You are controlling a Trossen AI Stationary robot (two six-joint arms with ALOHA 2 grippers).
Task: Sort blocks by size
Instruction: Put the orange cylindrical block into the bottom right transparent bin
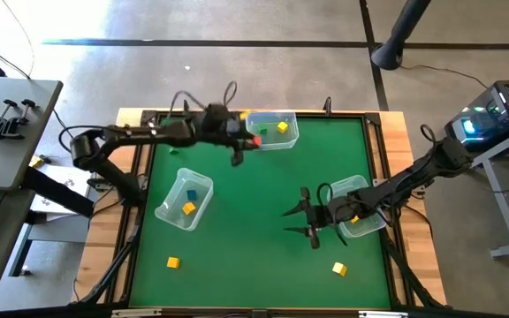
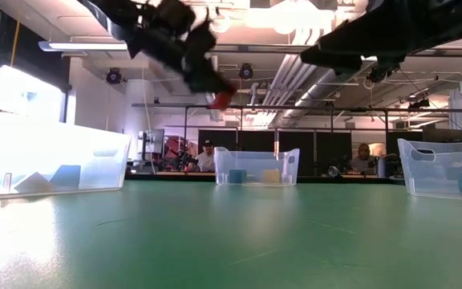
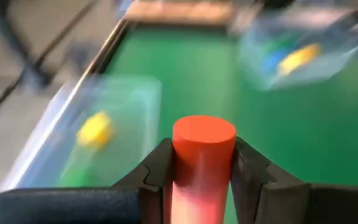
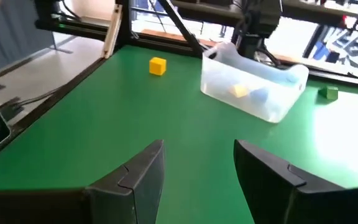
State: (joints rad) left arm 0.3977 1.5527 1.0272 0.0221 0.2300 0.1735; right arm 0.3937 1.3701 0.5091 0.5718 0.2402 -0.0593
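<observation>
We see a smooth red-orange cylinder block (image 3: 204, 155), clear glossy plastic bins (image 4: 253, 87), and a matt green bench (image 1: 254, 221) with a wooden rim.

Three clear bins (image 1: 184, 201) on green table (image 1: 254, 238); two seated people (image 2: 207, 157) behind

A green surface (image 1: 254, 203) carries three clear bins (image 1: 185, 200) and loose blocks: two yellow cubes (image 1: 173, 262) near the front edge, one small green block (image 4: 331, 93).

Left wrist view motion-blurred; window glare at 9 o'clock in low view; ceiling lights blown out.
</observation>
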